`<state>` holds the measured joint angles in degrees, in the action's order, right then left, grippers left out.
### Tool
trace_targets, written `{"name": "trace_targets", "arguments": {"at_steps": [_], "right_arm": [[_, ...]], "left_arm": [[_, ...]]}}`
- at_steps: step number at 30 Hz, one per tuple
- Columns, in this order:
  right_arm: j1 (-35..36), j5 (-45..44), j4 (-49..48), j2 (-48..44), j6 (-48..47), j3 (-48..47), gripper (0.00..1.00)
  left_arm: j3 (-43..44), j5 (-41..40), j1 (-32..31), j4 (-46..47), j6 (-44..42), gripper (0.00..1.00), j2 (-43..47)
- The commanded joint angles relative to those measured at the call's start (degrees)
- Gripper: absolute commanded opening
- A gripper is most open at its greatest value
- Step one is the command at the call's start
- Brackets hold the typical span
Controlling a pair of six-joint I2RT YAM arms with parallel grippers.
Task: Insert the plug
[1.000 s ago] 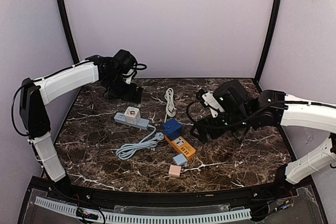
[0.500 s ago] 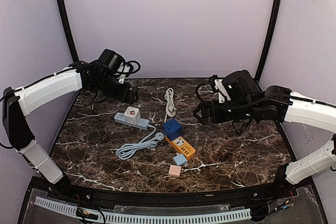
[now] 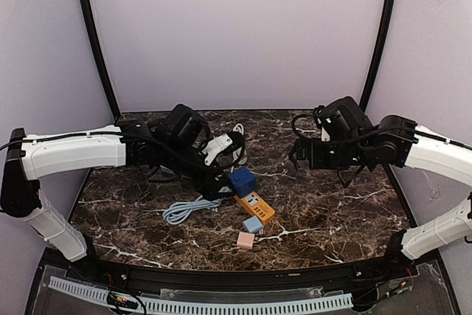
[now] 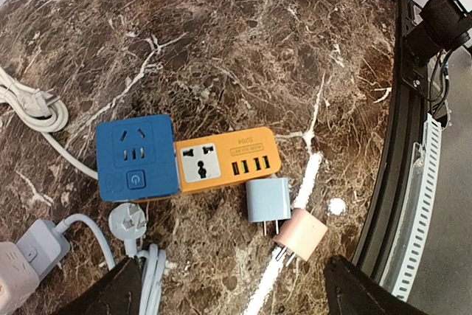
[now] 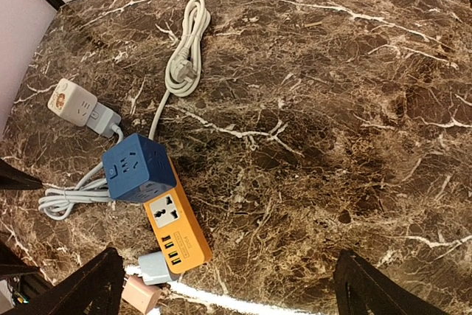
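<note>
The left end effector hangs over the middle of the dark marble surface, its fingers spread wide and holding nothing. Below it the pale grey round plug lies loose on its coiled cord. It sits just beside the blue cube socket, which sits on top of the end of an orange power strip. A light blue charger and a pink charger sit nearer the front edge. The right end effector hovers over the right half, also wide open and empty.
</note>
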<state>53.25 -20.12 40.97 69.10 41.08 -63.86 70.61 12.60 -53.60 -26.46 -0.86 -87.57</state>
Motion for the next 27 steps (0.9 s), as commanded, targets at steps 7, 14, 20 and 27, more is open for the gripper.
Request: {"name": "trace_targets", "arguments": {"at_steps": [7,14,20,27], "right_arm": [[-0.5,-2.4,3.3,-2.7,0.8,-3.5,0.99],[-0.5,-2.6,5.1,-6.7,1.8,-2.0,0.99],[-0.6,-2.5,6.9,-6.8,1.1,-2.9,0.99],[-0.6,-1.8,7.5,-6.5,2.0,-3.2,0.99]], "left_arm": [[1.2,1.0,-7.0,5.8,-4.8,0.77,-7.8],[3.0,-2.5,-8.8,4.4,-6.6,0.66,-13.2],[3.0,-5.8,-9.6,5.7,-5.9,0.57,-16.0],[2.4,-7.8,-10.3,7.2,-5.8,0.50,-19.6]]}}
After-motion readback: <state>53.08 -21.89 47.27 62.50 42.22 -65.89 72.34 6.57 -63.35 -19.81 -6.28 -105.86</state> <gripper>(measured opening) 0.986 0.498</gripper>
